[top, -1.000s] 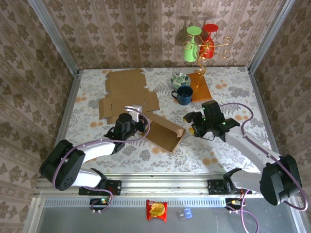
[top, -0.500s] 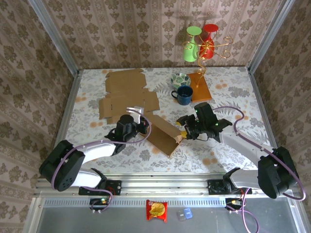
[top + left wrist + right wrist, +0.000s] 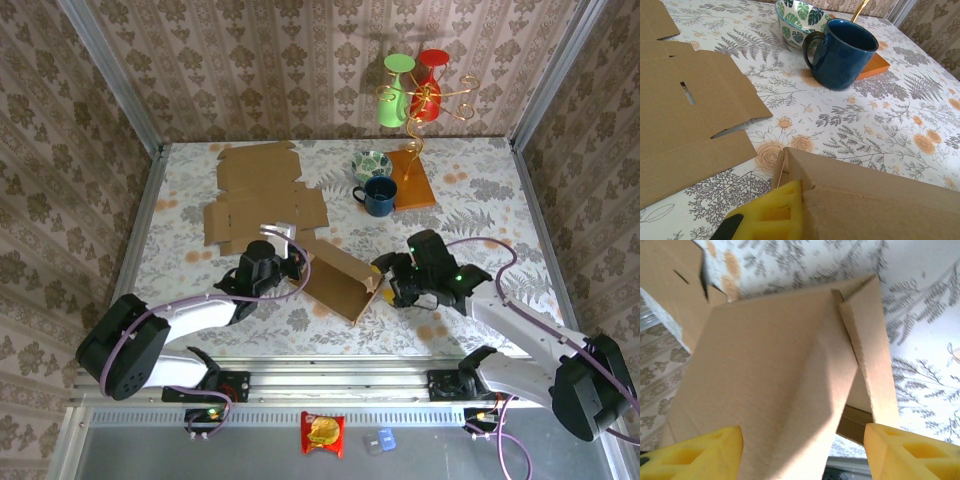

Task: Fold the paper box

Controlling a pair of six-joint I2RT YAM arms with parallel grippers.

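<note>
The paper box (image 3: 338,280) is a brown cardboard piece, partly folded up, lying slantwise in the middle of the table. My left gripper (image 3: 292,262) is shut on its left end; in the left wrist view a yellow finger (image 3: 771,216) presses against the box's corner flap (image 3: 790,167). My right gripper (image 3: 388,287) is at the box's right end, open. In the right wrist view the box (image 3: 775,375) stands between its two yellow fingertips (image 3: 696,452), which are wide apart and straddle it; a side flap (image 3: 867,345) leans toward the right one.
A second, flat cardboard blank (image 3: 258,195) lies at the back left. Behind the box stand a dark blue mug (image 3: 378,195), a leaf-patterned bowl (image 3: 370,162) and an orange board (image 3: 415,182). A gold stand with green and red cups (image 3: 412,92) is at the back.
My right gripper moved left to the box's right end, then came nearer and opened wider. The box's right end swung slightly toward the near edge. The left gripper kept its hold.
</note>
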